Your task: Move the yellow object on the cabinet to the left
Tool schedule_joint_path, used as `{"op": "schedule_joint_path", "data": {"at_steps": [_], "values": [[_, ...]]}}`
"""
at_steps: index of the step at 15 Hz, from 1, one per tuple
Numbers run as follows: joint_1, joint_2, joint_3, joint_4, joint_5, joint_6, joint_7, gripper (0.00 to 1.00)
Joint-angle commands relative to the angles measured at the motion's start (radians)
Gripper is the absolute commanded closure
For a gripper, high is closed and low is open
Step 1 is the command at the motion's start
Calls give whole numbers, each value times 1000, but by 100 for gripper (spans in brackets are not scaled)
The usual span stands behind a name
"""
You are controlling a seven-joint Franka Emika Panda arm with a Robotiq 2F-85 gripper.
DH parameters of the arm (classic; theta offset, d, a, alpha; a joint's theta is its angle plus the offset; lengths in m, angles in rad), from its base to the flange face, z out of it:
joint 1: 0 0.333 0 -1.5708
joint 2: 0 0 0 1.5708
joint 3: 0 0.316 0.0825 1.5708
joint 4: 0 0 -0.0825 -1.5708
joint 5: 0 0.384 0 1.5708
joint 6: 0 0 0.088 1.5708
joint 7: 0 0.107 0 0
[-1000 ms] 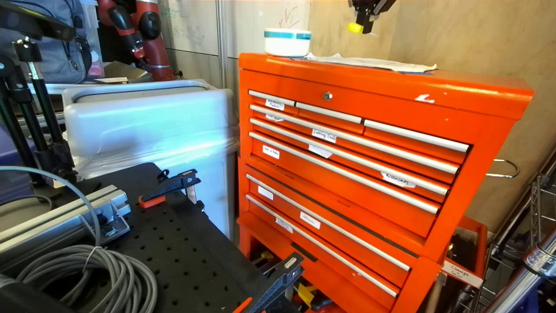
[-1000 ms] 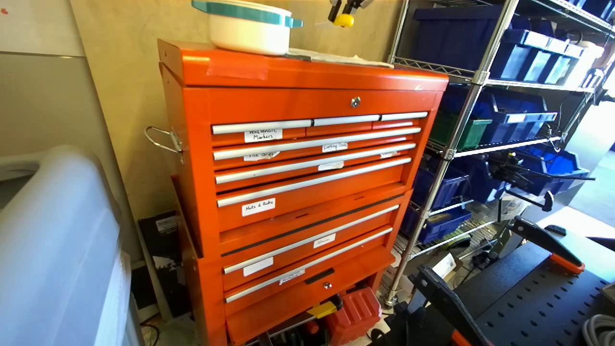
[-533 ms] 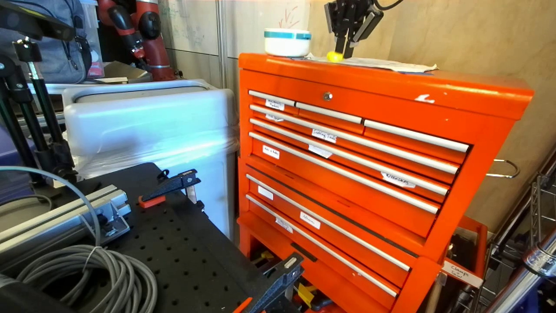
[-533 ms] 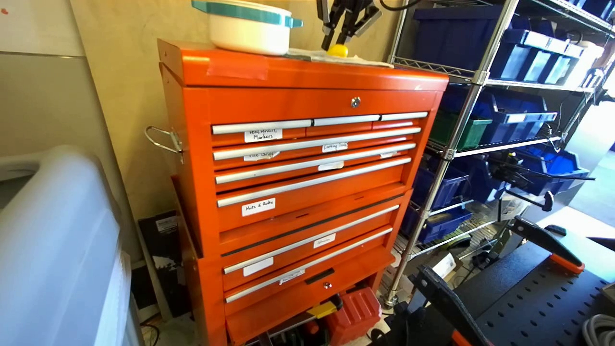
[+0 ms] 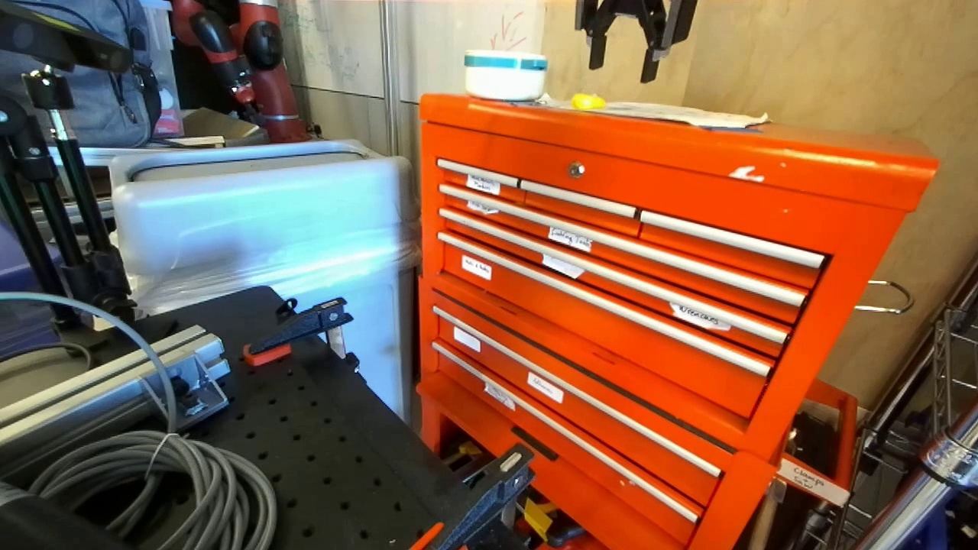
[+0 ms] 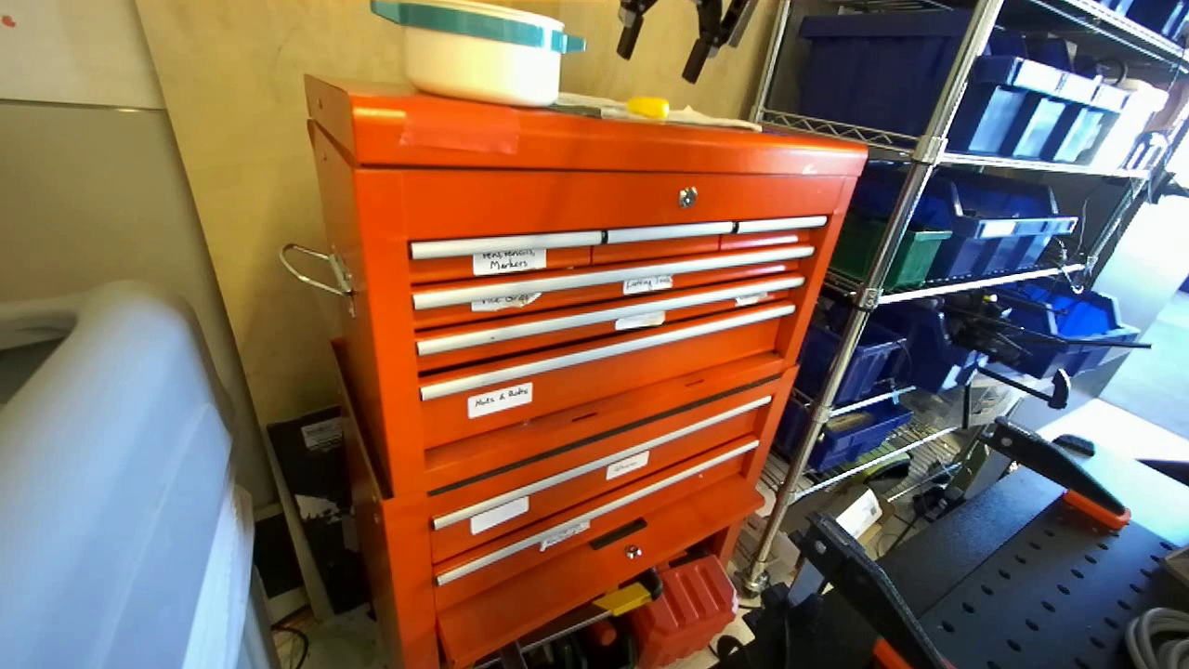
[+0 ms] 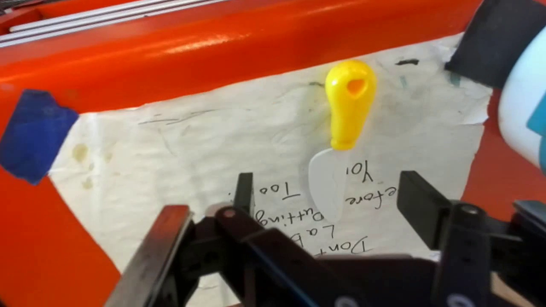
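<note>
The yellow object (image 7: 351, 102) is a small tool with a rounded yellow handle and a pale blade, lying flat on the paper sheet atop the cabinet (image 5: 665, 153). Both exterior views show its yellow part (image 6: 647, 108) near the front edge of the top. My gripper (image 7: 326, 194) is open with its fingertips wide apart, raised above the cabinet top and touching nothing. In the wrist view the pale blade appears in the gap between the fingers, below them, while the handle lies beyond the fingertips.
A white tub with a teal rim (image 5: 506, 80) stands beside the paper sheet (image 7: 204, 145) on the cabinet. Blue tape (image 7: 36, 134) holds one corner of the sheet. Wire shelving with blue bins (image 6: 1012, 116) stands beside the cabinet, and a black perforated table (image 5: 306, 428) is in front.
A second ago the gripper held the yellow object above the cabinet. It came down onto the paper half a second ago. Since then the jaws have opened, leaving the object there, and the gripper has risen.
</note>
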Motion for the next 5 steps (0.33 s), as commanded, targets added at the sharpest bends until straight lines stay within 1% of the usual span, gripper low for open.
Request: {"op": "schedule_joint_path", "data": {"at_steps": [1,2,3,5], "values": [[-78,-161,-5,-55,48,-232,-128,0],[-33,-64,-5,-6,17,-119,-64,1],[-52,-98,-10,-10,26,-180,-88,0],[-75,-145,-16,-27,31,-227,-112,0]]}}
